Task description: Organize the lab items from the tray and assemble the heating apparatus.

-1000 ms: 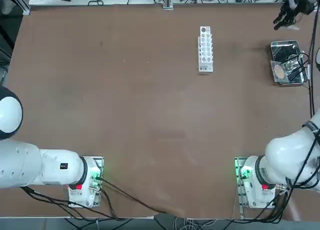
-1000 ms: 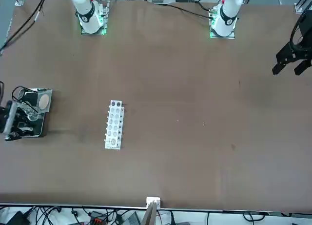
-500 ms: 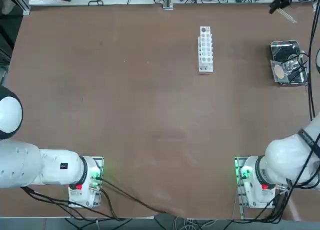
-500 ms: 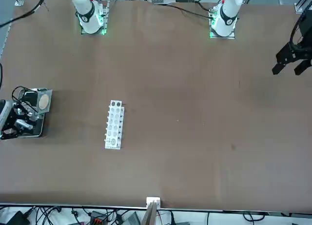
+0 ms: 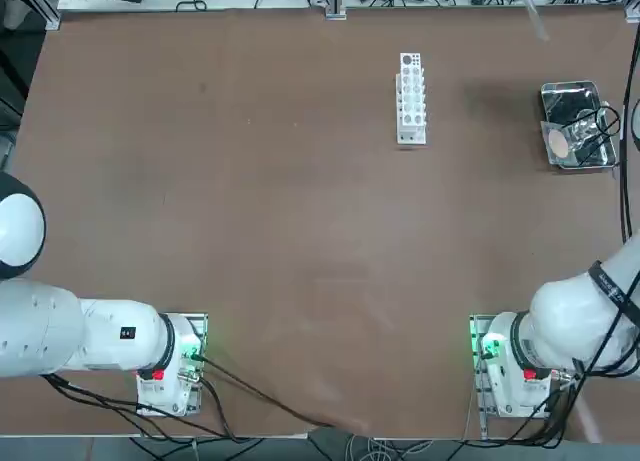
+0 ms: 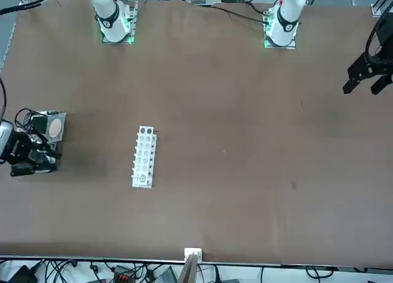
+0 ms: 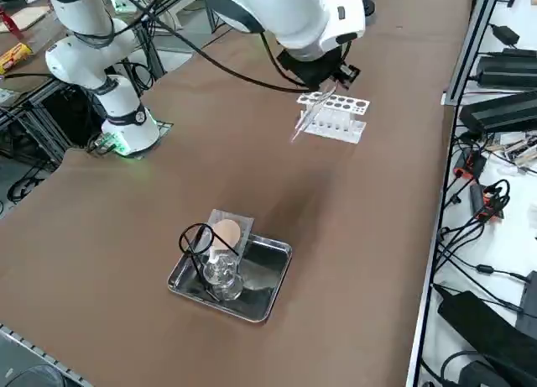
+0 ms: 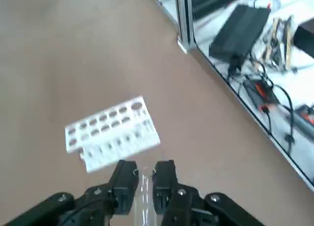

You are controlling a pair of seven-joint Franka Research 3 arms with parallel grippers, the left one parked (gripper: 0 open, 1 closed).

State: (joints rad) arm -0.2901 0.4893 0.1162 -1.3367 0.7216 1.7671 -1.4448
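Note:
My right gripper [image 7: 321, 86] hangs high above the table, shut on a thin clear glass tube [image 7: 304, 120] that slants down from its fingers. In the wrist view the tube [image 8: 143, 189] sits between the two fingers [image 8: 126, 174], below the white holed rack [image 8: 112, 133] in the picture. The shiny metal tray [image 7: 277, 274] lies near the table's right edge. It holds the clear glass burner [image 7: 220, 274], the black wire ring stand [image 7: 196, 238] and the grey mesh with tan centre [image 7: 225, 232]. In the top view the tray, the white rack and the tube's end show; the gripper is out of the picture.
The white rack [image 5: 411, 96] lies on the brown table left of the tray, also visible in the front view as the rack [image 6: 144, 156]. Cables and black boxes [image 7: 503, 68] crowd the bench beyond the table's far edge.
The right gripper has risen and moved away from the tray toward the rack, leaving the top view, with the glass tube still held in it.

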